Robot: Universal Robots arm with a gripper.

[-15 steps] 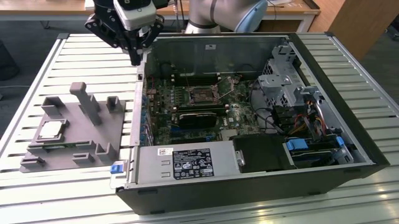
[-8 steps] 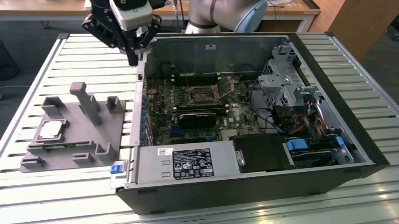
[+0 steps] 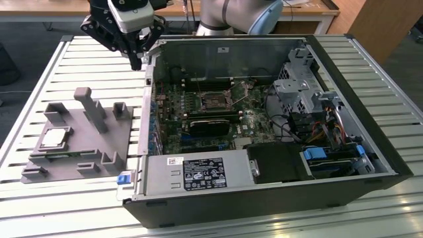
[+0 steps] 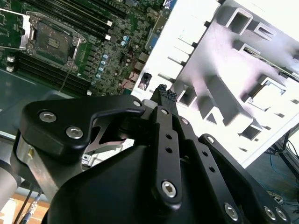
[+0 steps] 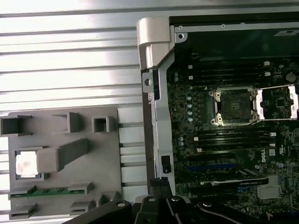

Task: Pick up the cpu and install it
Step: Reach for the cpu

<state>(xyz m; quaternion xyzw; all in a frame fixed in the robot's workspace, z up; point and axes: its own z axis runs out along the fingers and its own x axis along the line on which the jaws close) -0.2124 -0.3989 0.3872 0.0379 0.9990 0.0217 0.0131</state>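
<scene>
Gripper (image 3: 136, 62) hangs in the upper left of the exterior view with its fingers drawn together on nothing, tips pointing down just outside the upper left corner of the computer case (image 3: 264, 203). A slatted metal table (image 3: 86, 64) carries everything. The open case takes up the middle and right of that frame, and the grey plastic tray (image 3: 86, 148) lies at lower left, just beside it. Inside the case the socket (image 3: 217, 101) sits on the green board with its metal lid swung open and nothing in it. The cpu (image 3: 54, 139) lies flat in a square pocket of the tray, well apart from the gripper. In the first wrist view it shows at the left edge (image 5: 27, 164), with a thick post rising just beside it and a green memory stick (image 5: 46, 190) lying below it. The pick looks not yet begun. To do it well, I judge the fingers must part before they come down, descend square to the chip, clear that post, and close on opposite edges so it lifts level. Beyond the table, a wooden desk (image 3: 317, 7) and grey floor show along the upper edge of the exterior view.
</scene>
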